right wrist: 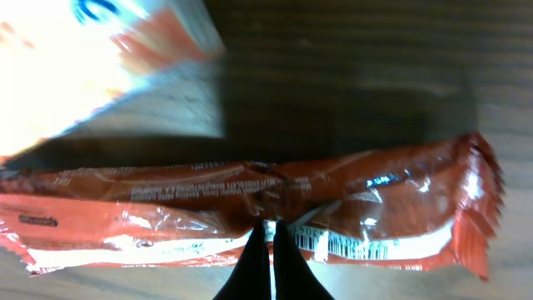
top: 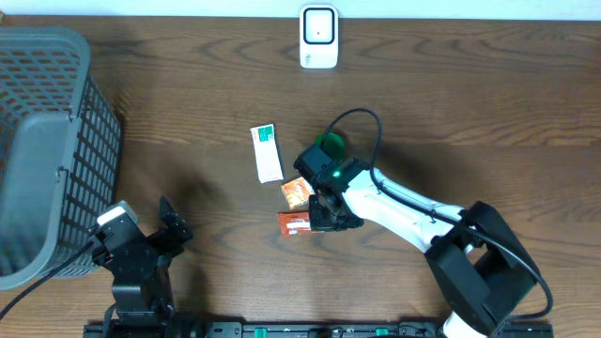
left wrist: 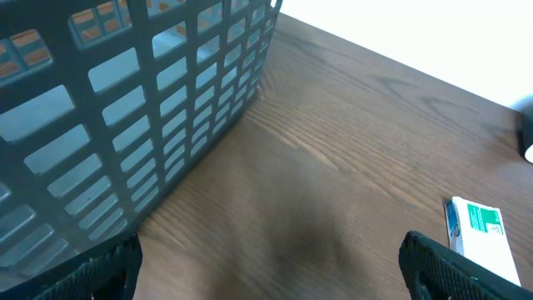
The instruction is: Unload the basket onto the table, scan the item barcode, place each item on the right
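On my screens the table (top: 188,113) is dark brown with streaky wood grain. The basket (top: 38,141) is grey, its walls a grid of rectangular holes. The scanner (top: 318,38) is white with a dark window. The small box (top: 267,153) is white with a green patch. The snack wrapper (right wrist: 166,208) is glossy orange-red, with a white barcode strip (right wrist: 350,246) lined in black. I see the right arm (top: 404,211) white and black.
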